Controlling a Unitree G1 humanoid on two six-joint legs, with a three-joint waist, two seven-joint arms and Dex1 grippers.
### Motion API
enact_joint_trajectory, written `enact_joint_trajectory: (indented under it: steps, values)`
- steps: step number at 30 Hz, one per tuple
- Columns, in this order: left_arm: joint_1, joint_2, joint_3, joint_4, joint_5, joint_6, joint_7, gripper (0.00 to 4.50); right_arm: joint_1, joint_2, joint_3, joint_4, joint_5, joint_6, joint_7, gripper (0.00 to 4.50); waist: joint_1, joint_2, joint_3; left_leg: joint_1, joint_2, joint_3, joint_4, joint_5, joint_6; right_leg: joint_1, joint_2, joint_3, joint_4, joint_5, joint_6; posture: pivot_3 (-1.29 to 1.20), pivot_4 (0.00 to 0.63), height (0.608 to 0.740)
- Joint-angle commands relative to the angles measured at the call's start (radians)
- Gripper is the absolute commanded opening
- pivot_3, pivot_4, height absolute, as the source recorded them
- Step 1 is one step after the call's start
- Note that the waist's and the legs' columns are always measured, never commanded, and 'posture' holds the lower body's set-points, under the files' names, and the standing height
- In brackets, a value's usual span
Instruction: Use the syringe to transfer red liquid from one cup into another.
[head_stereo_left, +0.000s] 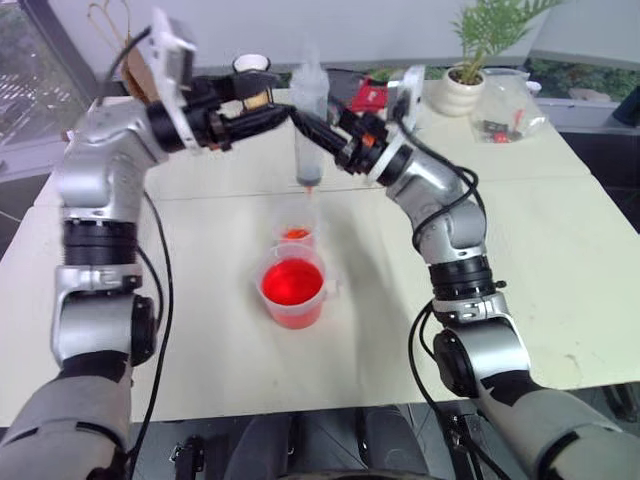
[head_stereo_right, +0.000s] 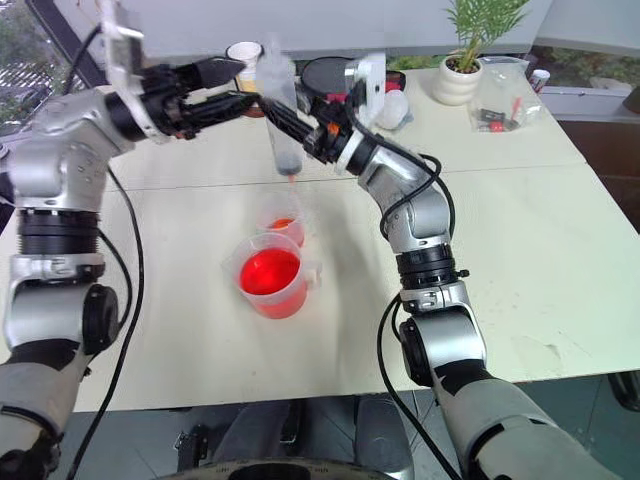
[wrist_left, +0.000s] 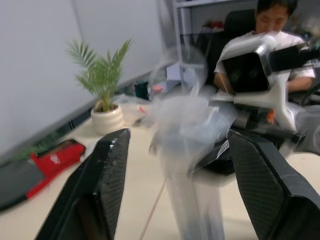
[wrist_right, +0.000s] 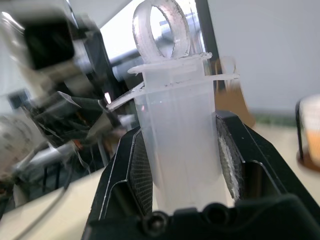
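Cream tabletop (head_stereo_left: 560, 260) below: the right gripper (wrist_right: 182, 165) clamps the syringe (head_stereo_left: 308, 130) upright above the small cup (head_stereo_left: 297, 228). Left gripper (wrist_left: 175, 185) stands released around its plunger, and the beaker (head_stereo_left: 292, 286) sits nearer.

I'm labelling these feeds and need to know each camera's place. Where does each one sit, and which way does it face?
Left eye: on the head, looking down over both arms at the table, the syringe, small cup and beaker.
Right eye: beside it, same scene.
Left wrist: looks between the open left tool at the syringe, a plant and a person.
Right wrist: looks along the right tool, shut on the syringe.
All four share the syringe.
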Motion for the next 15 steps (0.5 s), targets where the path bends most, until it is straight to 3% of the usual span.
enact_joint_trajectory:
  steps: [1, 4, 8, 11, 15]
  values:
    - [0.03, 0.107, 0.122, -0.04, -0.112, 0.121, -0.026, 2.89, -0.041, -0.009, -0.074, -0.067, 0.073, 0.034, -0.053, 1.53, -0.011, 0.0, 0.0, 0.0, 0.0, -0.001, 0.0, 0.0, 0.0, 0.0, 0.0, 0.0, 0.001, 0.0, 0.0, 0.0, 0.15, 0.739]
    - [0.178, 0.186, 0.145, -0.176, -0.137, 0.178, -0.029, 2.89, -0.075, -0.074, -0.187, -0.055, 0.152, 0.159, -0.166, 1.53, -0.011, 0.0, 0.0, 0.0, 0.0, -0.001, 0.0, 0.0, 0.0, 0.0, 0.0, 0.0, 0.004, 0.0, 0.0, 0.0, 0.15, 0.739]
    - [0.326, 0.229, 0.129, -0.426, -0.194, 0.264, 0.002, 2.89, -0.139, -0.261, -0.278, -0.021, 0.22, 0.452, -0.284, 1.53, 0.024, 0.0, 0.001, 0.0, -0.002, -0.002, 0.002, 0.0, 0.0, 0.001, -0.003, 0.0, 0.001, 0.0, 0.0, 0.0, 0.15, 0.739]
    - [0.43, 0.278, 0.064, -0.581, -0.139, 0.22, -0.021, 2.89, -0.156, -0.494, -0.182, -0.014, 0.234, 0.869, -0.243, 1.53, 0.043, 0.0, 0.001, -0.004, -0.003, -0.003, 0.002, 0.0, 0.001, 0.002, -0.004, 0.001, -0.006, 0.0, -0.001, 0.0, 0.15, 0.739]
    - [0.456, 0.257, 0.021, -0.714, -0.192, 0.24, 0.007, 2.89, -0.134, -0.697, -0.069, 0.106, 0.14, 1.139, -0.261, 1.53, 0.051, -0.001, 0.0, -0.004, -0.002, -0.003, 0.001, -0.002, 0.004, 0.004, -0.005, 0.001, -0.009, 0.0, -0.001, 0.0, 0.15, 0.739]
